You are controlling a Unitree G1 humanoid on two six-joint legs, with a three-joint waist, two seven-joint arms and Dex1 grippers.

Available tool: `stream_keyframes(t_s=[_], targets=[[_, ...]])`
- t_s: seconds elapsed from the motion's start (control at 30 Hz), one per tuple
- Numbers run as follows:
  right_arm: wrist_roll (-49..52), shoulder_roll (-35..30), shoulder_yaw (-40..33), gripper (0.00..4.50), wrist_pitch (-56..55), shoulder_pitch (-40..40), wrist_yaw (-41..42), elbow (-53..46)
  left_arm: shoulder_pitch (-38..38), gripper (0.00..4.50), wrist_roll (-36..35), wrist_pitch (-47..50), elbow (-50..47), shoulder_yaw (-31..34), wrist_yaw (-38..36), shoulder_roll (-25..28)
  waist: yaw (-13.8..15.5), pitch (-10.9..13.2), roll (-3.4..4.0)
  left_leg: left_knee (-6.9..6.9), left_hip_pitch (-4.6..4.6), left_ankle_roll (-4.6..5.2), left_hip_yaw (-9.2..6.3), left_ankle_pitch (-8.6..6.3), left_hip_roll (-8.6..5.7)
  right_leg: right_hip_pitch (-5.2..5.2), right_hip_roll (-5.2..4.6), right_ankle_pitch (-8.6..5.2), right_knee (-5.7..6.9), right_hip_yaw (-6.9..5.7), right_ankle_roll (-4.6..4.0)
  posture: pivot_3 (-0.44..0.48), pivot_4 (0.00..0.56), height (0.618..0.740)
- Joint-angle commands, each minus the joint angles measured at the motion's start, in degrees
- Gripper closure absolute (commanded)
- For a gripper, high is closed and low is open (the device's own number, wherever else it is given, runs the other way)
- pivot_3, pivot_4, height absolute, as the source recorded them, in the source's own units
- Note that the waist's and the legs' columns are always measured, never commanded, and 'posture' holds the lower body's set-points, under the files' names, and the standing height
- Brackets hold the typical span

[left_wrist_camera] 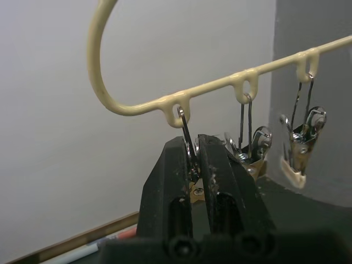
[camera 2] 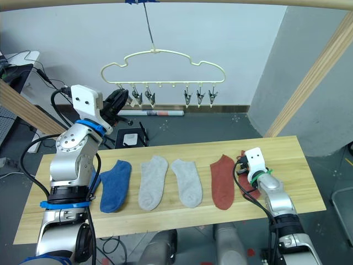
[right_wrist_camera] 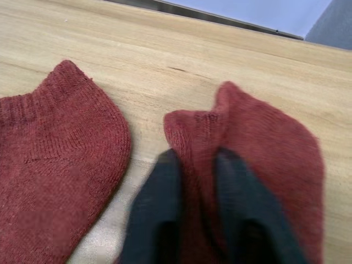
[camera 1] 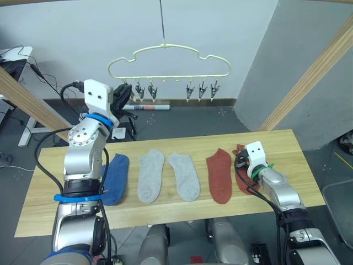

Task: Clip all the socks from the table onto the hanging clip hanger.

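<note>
The right gripper (right_wrist_camera: 195, 220) is low on the table (camera 1: 165, 210), its two black fingers pinched nearly together on a fold of the outermost red sock (right_wrist_camera: 258, 165), whose knit bunches up between and around them. Just beside it, toward the robot's left, lies the second red sock (camera 1: 219, 176), flat and apart from the held one. Beyond that come the two grey socks (camera 1: 168, 175) and then a blue sock (camera 1: 115, 178), all lying in a row on the wood.

The left gripper (left_wrist_camera: 192, 165) is raised well above the table at the clip hanger (camera 1: 169, 63), its fingers closed around the end clip (left_wrist_camera: 190, 159) on the robot's left side of the wire, seemingly pressing it. The other clips (camera 1: 202, 90) hang free further along the wire, and none carries a sock.

The step in hand looks like the first clipping: one arm readies a clip while the other takes a sock. Next, the right arm would need to lift the red sock clear and carry its cuff up across to the held clip, a long reach.
</note>
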Motion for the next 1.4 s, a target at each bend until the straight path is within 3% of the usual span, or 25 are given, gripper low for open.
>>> stream_keyframes(t_s=[0.03, 0.17, 0.37, 0.5, 0.7, 0.93, 1.4], targets=[[-0.5, 0.0, 0.1, 4.46, 0.8, 2.7, 0.9, -2.3, -0.2, 4.50, -2.9, 2.5, -3.8, 1.9, -1.6, 1.6, 0.0, 0.0, 0.00, 0.00, 0.00, 0.00, 0.00, 0.00, 0.00, 0.00, 0.00, 0.01, 0.00, 0.00, -0.01, -0.175, 0.325, 0.740], [-2.5, -1.5, 2.3, 4.46, -0.5, 3.9, 2.7, -9.2, -0.2, 4.50, -5.3, 5.9, -5.4, 2.4, -3.2, 2.7, 0.0, 0.0, 0.03, -0.03, -0.02, -0.01, 0.00, -0.01, -0.01, -0.03, 0.00, 0.01, -0.01, 0.01, -0.01, -0.175, 0.322, 0.740], [-8.7, -5.1, 12.0, 4.46, -4.1, 3.2, 9.2, -27.0, -1.0, 4.50, -9.7, 11.9, -7.6, 3.3, -5.2, 3.8, -0.1, 0.2, 0.15, -0.02, -0.09, -0.01, 0.02, 0.00, 0.01, -0.13, 0.01, -0.06, 0.01, 0.02, 0.10, -0.176, 0.322, 0.740], [-12.8, -2.8, 17.9, 4.46, -6.0, -1.1, 10.1, -30.5, -0.9, 4.50, -12.4, 16.0, -9.7, 3.4, -5.9, 4.2, 0.0, 0.2, 0.10, -0.03, -0.11, -0.03, -0.02, -0.01, 0.05, -0.14, 0.05, -0.06, 0.00, -0.01, 0.10, -0.174, 0.323, 0.740], [-17.4, 4.7, 23.9, 4.46, -9.5, -9.4, 8.4, -25.8, -1.0, 4.50, -17.6, 23.2, -12.6, 4.6, -6.0, 4.4, 0.1, 0.2, 0.07, 0.11, -1.03, -0.36, -0.04, 0.18, 0.04, -1.15, 0.04, 0.21, 0.19, 0.00, -0.31, -0.166, 0.324, 0.740], [-20.2, 13.4, 25.7, 4.46, -16.1, -16.3, 4.4, -14.8, -0.6, 4.50, -21.4, 28.7, -15.3, 5.5, -4.9, 4.3, 0.4, 0.2, 0.07, 0.04, -1.16, -0.43, -0.04, 0.19, 0.02, -1.28, 0.01, 0.28, 0.16, -0.03, -0.42, -0.159, 0.325, 0.740], [-18.9, 19.9, 23.6, 4.46, -21.0, -20.2, 3.2, -6.8, 0.6, 4.50, -24.6, 31.9, -17.2, 6.2, -3.0, 3.6, 0.4, 0.2, 0.07, 0.06, -1.19, -0.45, -0.02, 0.18, 0.03, -1.33, 0.01, 0.32, 0.21, -0.03, -0.47, -0.151, 0.321, 0.740]])
